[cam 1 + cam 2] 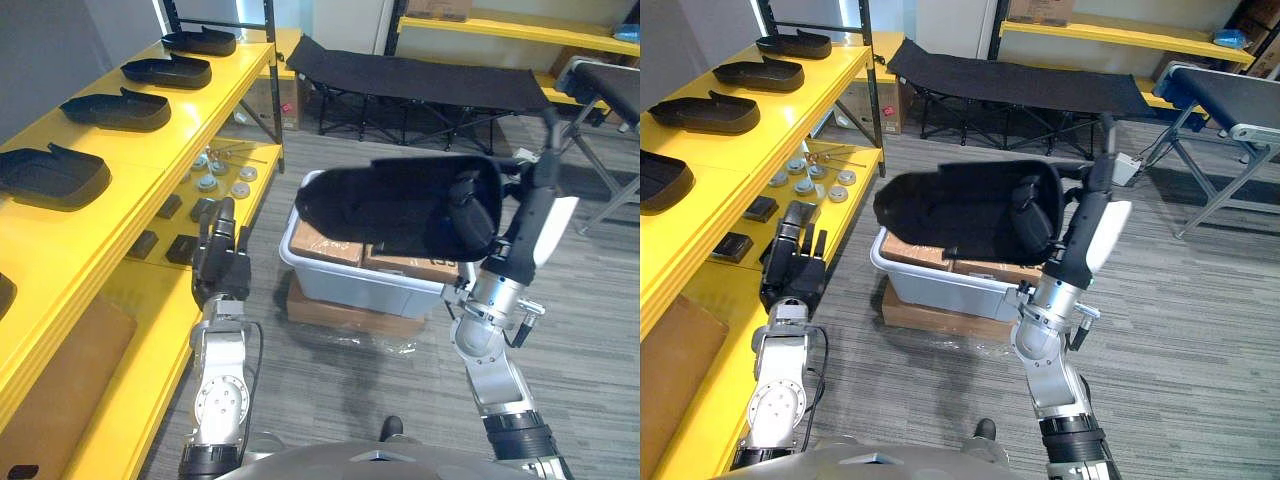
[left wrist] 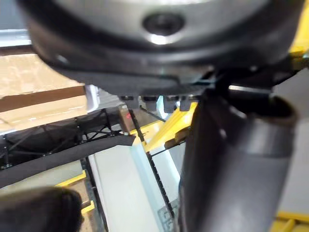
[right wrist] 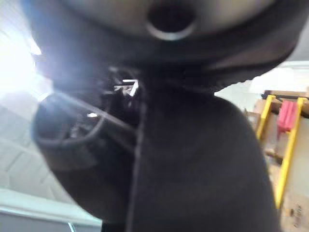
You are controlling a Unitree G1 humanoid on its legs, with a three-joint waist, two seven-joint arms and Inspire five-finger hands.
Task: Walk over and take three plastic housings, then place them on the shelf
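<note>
right hand: looks clamped on the housing, I think
left hand: fingers straight, empty
risk: housing clips the shelf edge when I swing over, slips out

The right hand grips a black housing. A bin sits just under it. The left hand is open by the shelf.

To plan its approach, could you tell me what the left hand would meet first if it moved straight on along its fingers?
Probably the dark far upright of the yellow shelf: the left hand points along that shelf's front edge towards it. The hand is about level; it should pass above the round metal discs.
</note>
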